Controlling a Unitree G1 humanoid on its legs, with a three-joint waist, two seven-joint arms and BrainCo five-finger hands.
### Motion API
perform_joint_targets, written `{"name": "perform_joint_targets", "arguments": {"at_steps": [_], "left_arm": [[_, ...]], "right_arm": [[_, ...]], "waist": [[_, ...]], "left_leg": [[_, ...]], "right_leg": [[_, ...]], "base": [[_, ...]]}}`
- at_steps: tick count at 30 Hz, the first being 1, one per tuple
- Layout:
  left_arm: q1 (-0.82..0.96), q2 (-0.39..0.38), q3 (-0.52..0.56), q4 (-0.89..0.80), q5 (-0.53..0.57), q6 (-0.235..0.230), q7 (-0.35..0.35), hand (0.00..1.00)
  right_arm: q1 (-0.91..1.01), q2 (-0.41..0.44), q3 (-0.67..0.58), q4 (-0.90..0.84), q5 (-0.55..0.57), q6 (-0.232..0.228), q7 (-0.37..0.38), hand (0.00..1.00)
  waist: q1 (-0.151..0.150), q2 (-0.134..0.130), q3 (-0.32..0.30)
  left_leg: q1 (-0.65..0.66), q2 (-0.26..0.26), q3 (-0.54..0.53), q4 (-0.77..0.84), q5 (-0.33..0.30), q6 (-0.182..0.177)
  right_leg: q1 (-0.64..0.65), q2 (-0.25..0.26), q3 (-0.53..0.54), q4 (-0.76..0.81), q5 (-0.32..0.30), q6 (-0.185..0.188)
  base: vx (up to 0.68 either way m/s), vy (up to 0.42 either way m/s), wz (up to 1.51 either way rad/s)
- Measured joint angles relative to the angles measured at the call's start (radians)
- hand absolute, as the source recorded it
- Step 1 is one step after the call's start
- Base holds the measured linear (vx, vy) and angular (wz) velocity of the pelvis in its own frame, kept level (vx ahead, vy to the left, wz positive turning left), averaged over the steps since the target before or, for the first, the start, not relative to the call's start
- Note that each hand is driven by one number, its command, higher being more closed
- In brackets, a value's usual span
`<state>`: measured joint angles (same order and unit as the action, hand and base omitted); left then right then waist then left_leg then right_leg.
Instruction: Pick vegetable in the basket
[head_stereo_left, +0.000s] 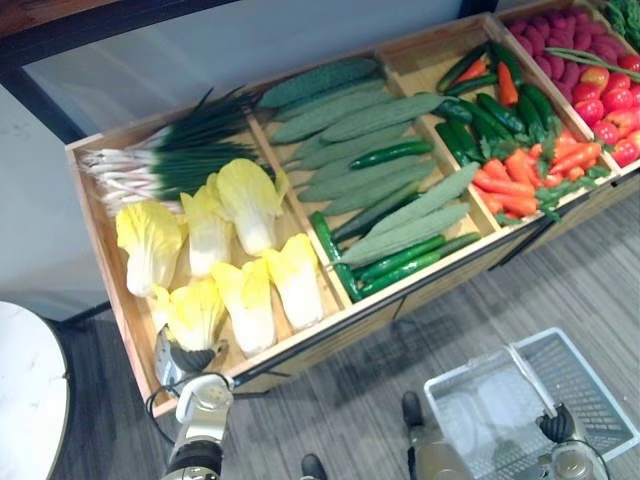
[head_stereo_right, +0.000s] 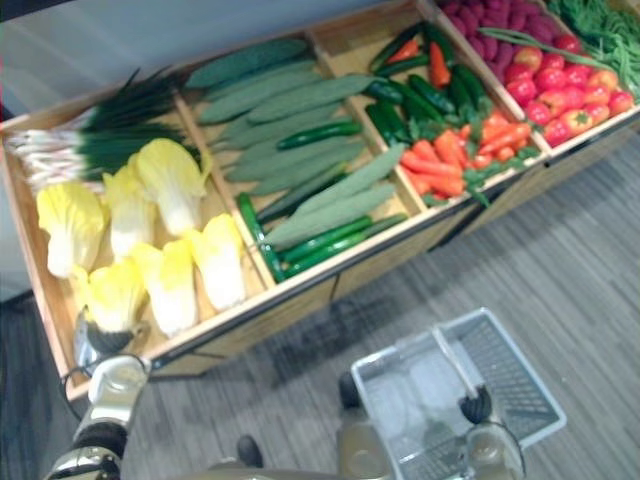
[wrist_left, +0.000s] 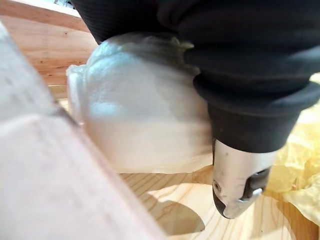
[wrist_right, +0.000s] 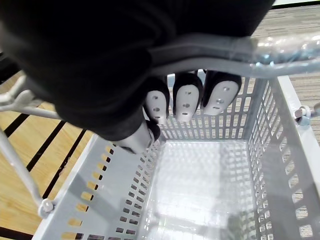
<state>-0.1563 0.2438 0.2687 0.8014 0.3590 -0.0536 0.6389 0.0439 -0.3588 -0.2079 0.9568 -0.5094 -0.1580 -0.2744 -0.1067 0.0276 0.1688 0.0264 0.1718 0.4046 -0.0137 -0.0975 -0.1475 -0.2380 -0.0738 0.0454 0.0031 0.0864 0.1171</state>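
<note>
The left hand (head_stereo_left: 184, 362) presses against the pale stem end of a yellow cabbage (wrist_left: 145, 120) in the near-left compartment of the wooden crate (head_stereo_left: 112, 290). Whether its fingers grip the cabbage cannot be told. The right hand (wrist_right: 186, 102) curls round the handle (wrist_right: 280, 55) of the grey basket (wrist_right: 295, 170), well apart from the cabbage.

Left hand (wrist_left: 235, 75), black ribbed cover; right hand (wrist_right: 95, 65), same black cover, silver dark-rimmed fingers (wrist_right: 186, 102) just past it.
</note>
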Motion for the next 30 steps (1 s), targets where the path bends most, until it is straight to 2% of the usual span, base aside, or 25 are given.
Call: {"name": "perform_joint_targets", "arguments": {"at_steps": [12, 17, 23, 27, 30], "left_arm": [[0.002, 0.035, -0.031, 0.06, 0.054, -0.005, -0.017, 1.0], [0.002, 0.034, -0.029, 0.08, 0.052, -0.021, -0.021, 1.0], [0.002, 0.015, -0.016, 0.083, 0.033, -0.032, -0.025, 1.0], [0.001, -0.02, 0.015, 0.075, -0.031, -0.047, -0.018, 1.0], [0.002, -0.028, 0.019, 0.064, -0.075, -0.055, -0.017, 1.0]], "right_arm": [[0.0, -0.015, 0.021, 0.003, 0.0, 0.0, 0.0, 1.0], [-0.001, -0.016, 0.021, 0.012, -0.001, 0.001, 0.001, 1.0], [-0.001, -0.015, 0.021, 0.035, -0.002, 0.003, 0.001, 1.0], [0.004, -0.015, 0.018, 0.044, -0.002, 0.004, 0.001, 1.0], [0.016, 0.002, 0.008, 0.054, -0.002, 0.005, 0.001, 1.0]], "waist": [[-0.001, -0.003, 0.002], [-0.003, 0.002, -0.002], [-0.019, 0.001, -0.005], [-0.02, 0.002, -0.009], [-0.021, -0.008, -0.027]], "left_leg": [[0.03, -0.009, -0.006, -0.003, -0.005, 0.001], [0.046, -0.009, -0.009, -0.007, -0.005, 0.001], [0.047, -0.013, -0.053, -0.012, -0.003, 0.003], [0.046, -0.013, -0.077, -0.014, 0.0, 0.007], [0.043, -0.012, -0.102, -0.016, 0.003, 0.01]], "right_leg": [[0.04, -0.011, -0.008, -0.019, 0.005, 0.009], [0.06, -0.013, -0.016, -0.023, 0.006, 0.01], [0.088, -0.025, -0.052, -0.038, 0.006, 0.011], [0.104, -0.029, -0.077, -0.045, 0.006, 0.011], [0.122, -0.031, -0.104, -0.056, 0.006, 0.011]], "base": [[0.0, -0.007, 0.01], [0.01, -0.015, 0.04], [0.0, -0.019, 0.18], [0.0, -0.025, 0.18], [0.02, -0.029, 0.24]]}}
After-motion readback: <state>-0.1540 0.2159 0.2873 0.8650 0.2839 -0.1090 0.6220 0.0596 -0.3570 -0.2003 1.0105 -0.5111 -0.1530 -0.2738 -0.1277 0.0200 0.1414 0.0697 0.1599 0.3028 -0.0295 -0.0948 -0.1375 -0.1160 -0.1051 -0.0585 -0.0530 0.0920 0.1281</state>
